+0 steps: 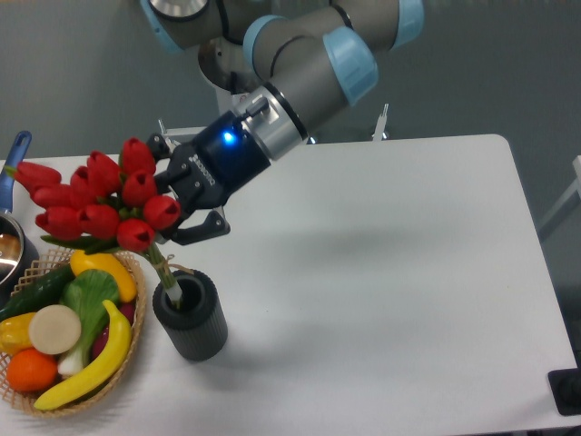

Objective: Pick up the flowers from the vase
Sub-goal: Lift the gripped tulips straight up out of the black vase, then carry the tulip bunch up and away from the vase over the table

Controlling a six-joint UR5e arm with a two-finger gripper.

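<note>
Fixed cam view, one moment. Gripper (172,195) sat at the end of the grey-and-blue arm (304,68), w/ a blue light lit on its black body; the fingers (200,227) were clenched on the flowers (95,195), gripping the stems just under the red buds; the buds spread out to the far side of the fingers from the arm, tilted away from it; the green stems (163,271) ran down from between the fingers at a slant, their lower ends still inside the mouth of the vase (191,318), so the bunch was partly lifted but not yet clear of it. Vase stood upright on the white counter (381,272), directly below the fingers and not touching them; dark ribbed sides, round mouth open upward. Wicker basket (64,350) lay just beside the vase, below the buds, holding a banana (95,363), an orange (32,371), a cucumber (36,291) and other produce. A pot w/ blue handle (14,163) showed at the frame edge beyond the buds; contents hard to tell.
</note>
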